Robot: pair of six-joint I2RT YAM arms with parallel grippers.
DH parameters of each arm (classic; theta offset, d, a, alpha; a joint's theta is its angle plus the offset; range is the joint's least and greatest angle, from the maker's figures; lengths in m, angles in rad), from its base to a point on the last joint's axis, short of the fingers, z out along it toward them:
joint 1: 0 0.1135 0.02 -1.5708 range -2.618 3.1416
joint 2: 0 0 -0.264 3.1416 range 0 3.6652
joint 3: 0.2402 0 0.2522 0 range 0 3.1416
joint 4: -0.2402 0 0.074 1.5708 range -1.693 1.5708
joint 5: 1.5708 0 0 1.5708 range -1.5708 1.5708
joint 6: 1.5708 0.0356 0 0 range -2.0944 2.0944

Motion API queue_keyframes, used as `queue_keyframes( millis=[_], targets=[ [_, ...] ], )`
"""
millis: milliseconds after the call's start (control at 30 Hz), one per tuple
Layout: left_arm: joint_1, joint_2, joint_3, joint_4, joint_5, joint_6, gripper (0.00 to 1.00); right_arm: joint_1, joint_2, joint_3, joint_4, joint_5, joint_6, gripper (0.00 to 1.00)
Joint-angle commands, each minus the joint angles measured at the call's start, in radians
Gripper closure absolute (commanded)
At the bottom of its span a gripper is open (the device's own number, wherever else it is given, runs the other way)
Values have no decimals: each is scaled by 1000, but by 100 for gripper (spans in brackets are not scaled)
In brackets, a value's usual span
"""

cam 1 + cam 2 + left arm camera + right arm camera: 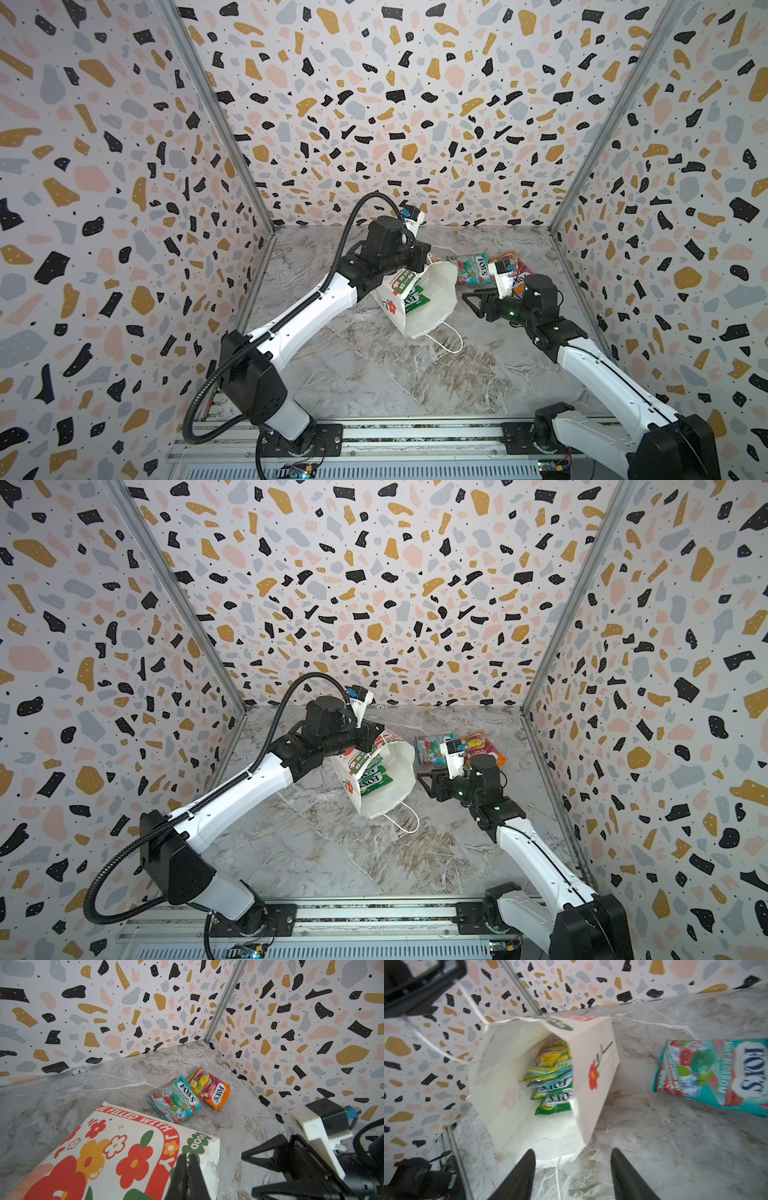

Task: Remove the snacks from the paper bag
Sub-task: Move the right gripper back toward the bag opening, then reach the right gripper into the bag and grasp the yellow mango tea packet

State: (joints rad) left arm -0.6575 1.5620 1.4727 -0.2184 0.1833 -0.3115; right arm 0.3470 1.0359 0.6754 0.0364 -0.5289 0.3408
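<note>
Right wrist view looks straight into paper bag (591,1047): green-yellow snacks (553,1084) stacked inside, count unclear. Only left wrist view shows orange packet (212,1088) whole, touching teal packet (176,1099), both on desk (62,1095) beyond bag. Bag's cord handle (467,1062) pinched in closed left claw (188,1157). Right claw (572,1150) half-spread, empty, at bag mouth.

On the paper bag (116,1147), white capitals along a red band: "E FILLED WITH J", then a flower and "Y"; first letter cut off at the edge. "GOOD" in white on a green blob by the bag's mouth.

On the teal packet (176,1099): "FOX'S" in a white oval, "MINT BLOSSOM", "BARLEY MINT & CHERRY MINT".

On the orange packet (212,1088): "FOX'S", "FRUITS".

On two green packets (553,1100) inside the bag: "FOX'S", upside down in the right wrist view. Finer print unreadable.
</note>
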Motion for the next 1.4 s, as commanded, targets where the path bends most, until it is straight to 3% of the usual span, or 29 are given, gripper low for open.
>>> queue_keyframes(
  millis=[0, 567, 967, 1367],
  targets=[
    [-5, -11, 14, 35, 2, -8, 100, 58, -20, 52, -21, 25, 41, 41],
    [-5, 21, 70, 24, -7, 4, 100, 364, 108, 174, -35, 41, 38, 46],
    [-5, 6, 57, 28, 12, 2, 100, 431, 249, 234, -49, 163, 50, 51],
    [-5, -8, 19, 52, 31, -14, 100, 431, 412, 253, 77, 288, 251, 56]
  ],
)
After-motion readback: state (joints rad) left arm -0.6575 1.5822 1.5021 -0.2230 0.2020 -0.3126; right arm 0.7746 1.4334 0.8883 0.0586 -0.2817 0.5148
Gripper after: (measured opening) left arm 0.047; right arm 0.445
